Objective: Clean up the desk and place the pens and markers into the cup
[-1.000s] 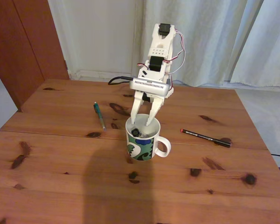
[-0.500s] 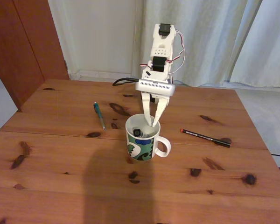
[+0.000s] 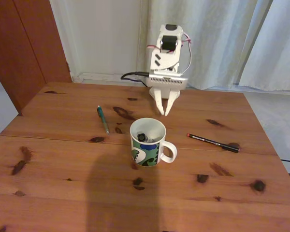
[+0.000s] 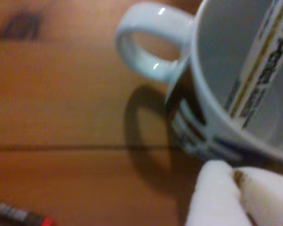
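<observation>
The white mug with green-blue swirls stands mid-desk, a white marker inside. The gripper hangs closed and empty behind it. Green pen lies left, black pen right.

I read the desk as reddish-brown pine with dark knots. The cup is white, banded outside with a green, blue and white swirl pattern; its interior and handle are plain white. Inside it I see the marker, a white barrel with black lettering and a yellowish stripe, its cap black. The pen left of the cup is green. The pen at right is black with a red end. The gripper is white.
</observation>
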You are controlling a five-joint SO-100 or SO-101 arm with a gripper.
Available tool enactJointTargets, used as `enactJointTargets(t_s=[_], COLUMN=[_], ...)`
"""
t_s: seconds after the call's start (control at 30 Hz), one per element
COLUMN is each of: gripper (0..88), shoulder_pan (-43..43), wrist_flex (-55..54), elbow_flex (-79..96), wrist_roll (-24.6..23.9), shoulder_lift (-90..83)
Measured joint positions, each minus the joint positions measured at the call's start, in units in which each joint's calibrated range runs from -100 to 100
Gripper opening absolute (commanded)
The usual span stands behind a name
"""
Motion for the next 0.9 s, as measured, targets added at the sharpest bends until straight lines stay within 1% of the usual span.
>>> enactJointTargets(t_s=[0.13,0.23,0.47,0.9], gripper=[0.8,0.8,0.8,0.8], shoulder_pan=[-3.01,-5.79,-10.71,-23.18], wrist_flex=[7.13,9.62,9.95,9.95], elbow_flex=[-5.10,-6.45,-6.45,-14.01], wrist_roll=[0.00,0.00,0.00,0.00], shoulder_lift=[-0.08,-0.17,4.66,17.80])
